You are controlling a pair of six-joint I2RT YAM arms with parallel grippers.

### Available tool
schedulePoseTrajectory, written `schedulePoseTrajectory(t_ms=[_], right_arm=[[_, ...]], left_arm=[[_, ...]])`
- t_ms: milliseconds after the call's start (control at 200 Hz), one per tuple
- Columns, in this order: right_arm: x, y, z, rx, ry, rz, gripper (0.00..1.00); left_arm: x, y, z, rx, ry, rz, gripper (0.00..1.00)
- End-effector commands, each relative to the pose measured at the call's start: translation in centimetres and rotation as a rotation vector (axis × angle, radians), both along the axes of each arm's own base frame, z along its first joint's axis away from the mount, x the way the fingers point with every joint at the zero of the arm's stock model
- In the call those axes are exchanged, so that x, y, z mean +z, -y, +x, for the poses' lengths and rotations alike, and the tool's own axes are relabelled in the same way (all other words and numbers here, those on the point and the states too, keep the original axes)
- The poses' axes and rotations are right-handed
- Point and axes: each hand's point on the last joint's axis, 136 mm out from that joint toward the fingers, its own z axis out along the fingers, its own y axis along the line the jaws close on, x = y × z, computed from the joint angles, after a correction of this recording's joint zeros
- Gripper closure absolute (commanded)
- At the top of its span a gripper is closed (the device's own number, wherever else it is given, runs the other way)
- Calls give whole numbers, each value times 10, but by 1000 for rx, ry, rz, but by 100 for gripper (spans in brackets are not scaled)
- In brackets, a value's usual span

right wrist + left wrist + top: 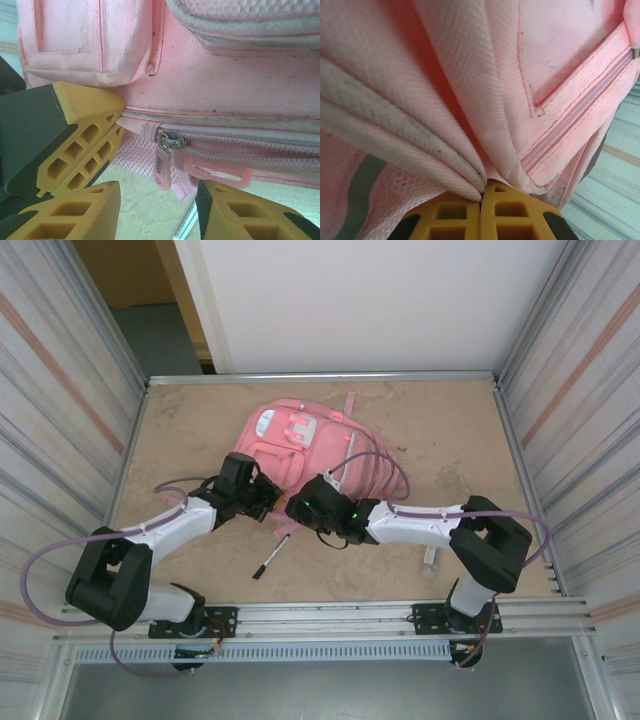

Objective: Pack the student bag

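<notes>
With left claw (482,200) pressed together on a fold of the student bag (300,440) in the middle of the counter (450,440) and right claw (160,200) spread just short of the zipper pull (164,160) at its 6 o'clock edge, may close on mesh (132,155) and miss the pull.

The pink student bag (298,443) lies flat, centred, its front pockets facing up.

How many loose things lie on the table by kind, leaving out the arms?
student bag: 1
pen: 1
small pale item, kind unclear: 1
Total: 3
</notes>
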Motion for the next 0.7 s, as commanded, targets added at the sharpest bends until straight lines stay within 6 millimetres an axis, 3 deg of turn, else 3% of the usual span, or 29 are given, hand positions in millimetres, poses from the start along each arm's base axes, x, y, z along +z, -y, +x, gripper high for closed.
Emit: schedulePoseTrajectory(t_ms=[0, 346, 496, 621, 697], right_arm=[[2, -2, 4, 8, 25, 0, 59], [-13, -15, 3, 21, 26, -71, 64], [-2, -22, 3, 102, 84, -116, 71], [17, -6, -5, 245, 277, -263, 68], [35, 8, -17, 391, 458, -388, 60]], left_arm=[[9, 10, -9, -50, 4, -48, 100], [6, 11, -11, -40, -6, -68, 100], [5, 11, -12, -40, -9, -64, 100], [10, 13, -9, -46, -1, -70, 100], [7, 12, -10, -38, -10, -63, 100]])
